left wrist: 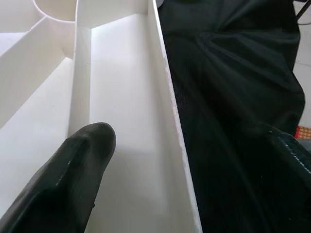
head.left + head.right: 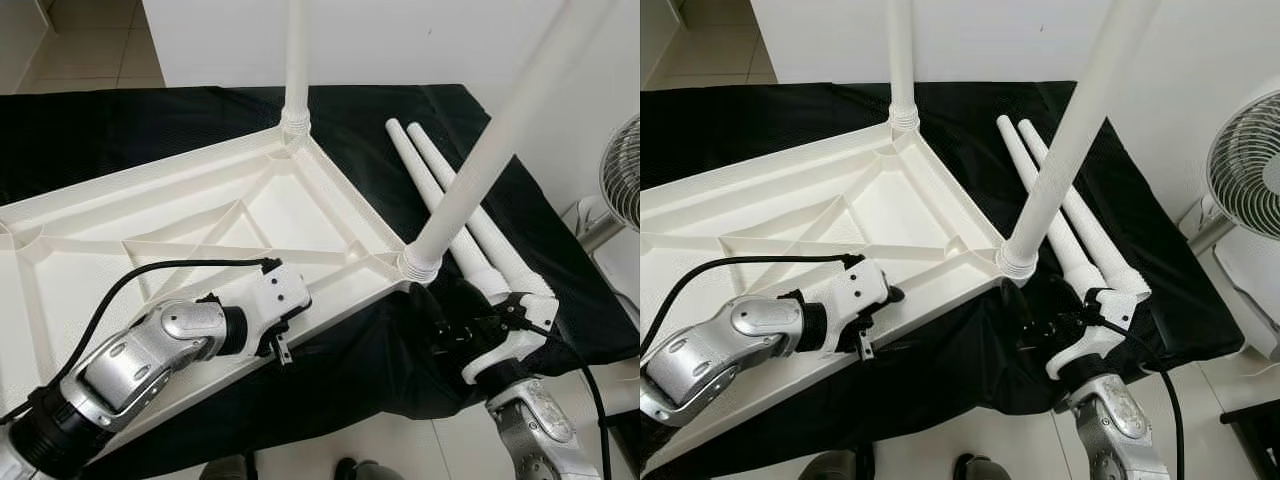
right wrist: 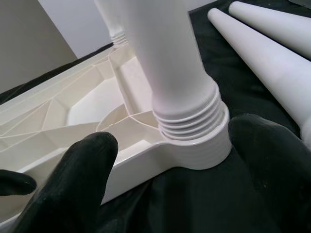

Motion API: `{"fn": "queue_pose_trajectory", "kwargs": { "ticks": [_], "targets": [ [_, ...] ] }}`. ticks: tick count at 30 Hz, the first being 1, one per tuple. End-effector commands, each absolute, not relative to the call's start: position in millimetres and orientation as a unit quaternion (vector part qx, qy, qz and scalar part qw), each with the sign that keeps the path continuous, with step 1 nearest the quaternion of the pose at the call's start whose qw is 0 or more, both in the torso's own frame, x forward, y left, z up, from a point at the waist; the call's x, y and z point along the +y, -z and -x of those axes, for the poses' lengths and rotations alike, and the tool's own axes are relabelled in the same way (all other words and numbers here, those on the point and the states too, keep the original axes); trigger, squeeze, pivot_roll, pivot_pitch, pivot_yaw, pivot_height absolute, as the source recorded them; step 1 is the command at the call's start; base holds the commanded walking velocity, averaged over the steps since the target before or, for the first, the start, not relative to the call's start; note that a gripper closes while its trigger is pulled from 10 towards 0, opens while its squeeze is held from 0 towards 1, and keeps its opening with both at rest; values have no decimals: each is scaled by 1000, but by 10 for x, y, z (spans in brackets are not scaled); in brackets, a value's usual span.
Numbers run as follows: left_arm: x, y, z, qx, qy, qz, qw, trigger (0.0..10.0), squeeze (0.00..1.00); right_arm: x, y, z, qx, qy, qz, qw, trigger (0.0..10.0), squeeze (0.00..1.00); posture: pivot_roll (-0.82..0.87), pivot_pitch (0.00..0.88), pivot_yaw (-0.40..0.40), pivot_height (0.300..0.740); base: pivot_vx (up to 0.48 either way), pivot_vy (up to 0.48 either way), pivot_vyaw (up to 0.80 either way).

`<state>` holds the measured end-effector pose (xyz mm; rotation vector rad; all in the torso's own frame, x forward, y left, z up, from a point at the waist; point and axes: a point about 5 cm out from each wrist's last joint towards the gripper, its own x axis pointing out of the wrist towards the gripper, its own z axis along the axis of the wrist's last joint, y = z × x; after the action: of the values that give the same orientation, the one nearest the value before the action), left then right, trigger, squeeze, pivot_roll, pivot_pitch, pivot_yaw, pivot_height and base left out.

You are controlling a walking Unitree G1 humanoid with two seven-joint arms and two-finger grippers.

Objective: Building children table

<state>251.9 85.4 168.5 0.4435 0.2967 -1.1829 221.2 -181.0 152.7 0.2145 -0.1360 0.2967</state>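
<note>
We see the white table top point(image 2: 250, 215) lying upside down on a black cloth point(image 2: 420, 130), with two legs point(image 2: 470, 165) standing up at its right corners. Our left gripper point(image 1: 141, 160) grips the near rim, one finger inside, one outside. Our right gripper point(image 3: 184, 160) has its fingers apart around the near leg's socket. Two spare legs point(image 2: 450, 190) lie on the right

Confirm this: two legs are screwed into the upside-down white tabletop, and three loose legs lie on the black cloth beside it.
Not quite. The upside-down white tabletop does carry two screwed-in legs, but only two loose legs lie on the black cloth beside it, not three. The left eye view shows the pair side by side.
</note>
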Motion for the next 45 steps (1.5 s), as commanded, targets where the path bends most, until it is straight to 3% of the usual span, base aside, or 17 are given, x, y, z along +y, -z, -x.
{"fn": "queue_pose_trajectory", "kwargs": {
  "ticks": [1, 4, 7, 13, 27, 32, 36, 37, 38, 42, 45],
  "targets": [
    [924, -1543, -2612, 168, 476, -213, 837, 10000, 0, -1828, -1522, -2199, -65, -142, -104, 982, 10000, 0, 37, 188, -23, 740, 0, 0, 0],
    [894, -1538, -2645, 166, 462, -207, 846, 10000, 0, -1822, -1525, -2206, -66, -141, -104, 982, 10000, 0, 37, 188, -23, 740, 0, 0, 0],
    [846, -1528, -2831, 158, 393, -198, 884, 10000, 0, -1771, -1542, -2236, -72, -143, -107, 981, 10000, 0, 37, 185, -24, 740, 0, 0, 0],
    [918, -1557, -3129, 142, 290, -188, 928, 10000, 0, -1710, -1576, -2269, -81, -145, -115, 979, 10000, 0, 34, 173, -28, 740, 0, 0, 0],
    [1195, -1818, -3648, 98, 151, -189, 965, 10000, 0, -1642, -1600, -2330, -88, -142, -121, 979, 10000, 0, 32, 172, -32, 740, 0, 0, 0],
    [1097, -1883, -3672, 74, 170, -165, 969, 10000, 0, -1616, -1610, -2334, -91, -141, -122, 978, 10000, 0, 32, 172, -32, 740, 0, 0, 0],
    [735, -2089, -3405, 20, 323, -74, 943, 10000, 0, -1608, -1607, -2321, -91, -140, -122, 978, 10000, 0, 28, 176, -26, 740, 0, 0, 0],
    [735, -2089, -3405, 20, 323, -74, 943, 10000, 0, -1608, -1607, -2321, -91, -140, -122, 978, 10000, 0, 28, 176, -26, 740, 0, 0, 0],
    [659, -2196, -3218, -4, 399, -47, 916, 10000, 0, -1606, -1596, -2314, -89, -139, -123, 978, 10000, 0, 28, 176, -26, 740, 0, 0, 0],
    [690, -2325, -3068, -37, 445, -40, 894, 10000, 0, -1602, -1592, -2310, -89, -139, -123, 979, 10000, 0, 35, 185, -25, 740, 0, 0, 0],
    [960, -2416, -3038, -36, 440, -73, 894, 10000, 0, -1592, -1586, -2329, -87, -142, -124, 978, 10000, 0, 47, 186, -29, 740, 0, 0, 0]
  ]
}}
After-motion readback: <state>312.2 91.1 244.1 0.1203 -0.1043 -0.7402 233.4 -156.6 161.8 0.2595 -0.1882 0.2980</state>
